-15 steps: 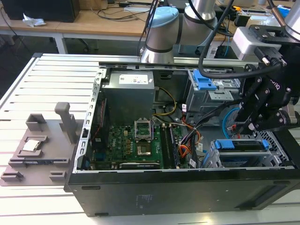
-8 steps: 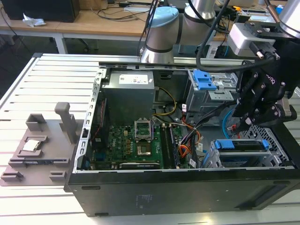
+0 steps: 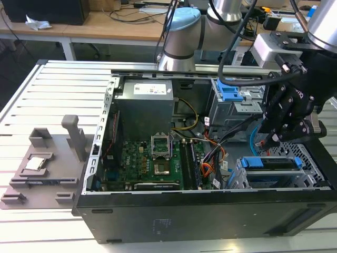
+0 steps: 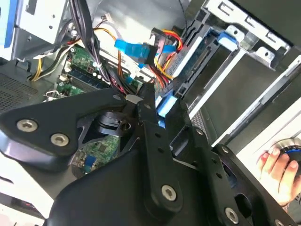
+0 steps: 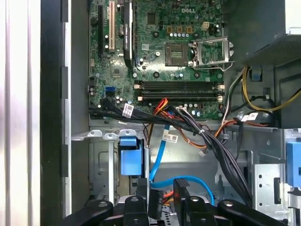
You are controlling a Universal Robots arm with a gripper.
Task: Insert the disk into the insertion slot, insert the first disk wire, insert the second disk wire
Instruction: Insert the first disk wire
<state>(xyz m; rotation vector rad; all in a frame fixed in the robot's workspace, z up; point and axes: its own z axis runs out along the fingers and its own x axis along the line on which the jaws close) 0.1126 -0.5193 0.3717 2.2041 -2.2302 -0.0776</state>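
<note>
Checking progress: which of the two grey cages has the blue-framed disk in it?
The low cage at the exterior view's right, below the hand; the disk sits in it. The taller cage carries a blue tab instead.

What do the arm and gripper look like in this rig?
Arm: silver tubular segments with pale blue joint caps and a black cable looped alongside. A pale grey box sits at the wrist. Gripper: matte black, angular linkage bars, silver screw heads, faint pale lettering.
</note>
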